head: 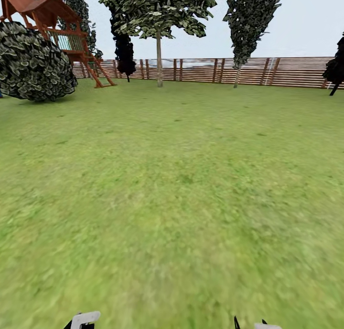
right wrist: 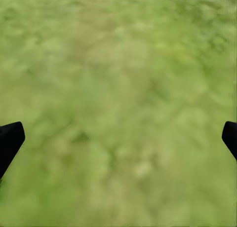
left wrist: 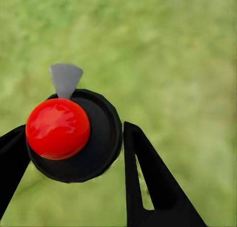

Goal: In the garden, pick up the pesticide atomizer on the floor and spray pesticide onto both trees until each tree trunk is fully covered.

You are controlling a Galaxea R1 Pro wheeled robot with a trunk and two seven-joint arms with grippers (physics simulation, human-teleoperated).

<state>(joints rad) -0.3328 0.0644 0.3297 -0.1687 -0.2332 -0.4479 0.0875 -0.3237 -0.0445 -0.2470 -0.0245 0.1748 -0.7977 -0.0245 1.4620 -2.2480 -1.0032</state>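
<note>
While the left tool (left wrist: pixel 74 153) clenches the atomizer (left wrist: pixel 79 138) over grass (left wrist: pixel 187 64), the right tool (right wrist: pixel 118 138) hangs spread — trees (head: pixel 159 14) stand far ahead.

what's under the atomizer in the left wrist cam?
Blurred green grass surrounds the pesticide atomizer, held between the left gripper fingers. Its round black body and red spot hide the ground directly beneath it and the bottle's lower part.

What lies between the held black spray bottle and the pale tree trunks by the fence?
Nothing visible: open green lawn runs to both pale trunks. The left gripper holds the black spray bottle.
</note>
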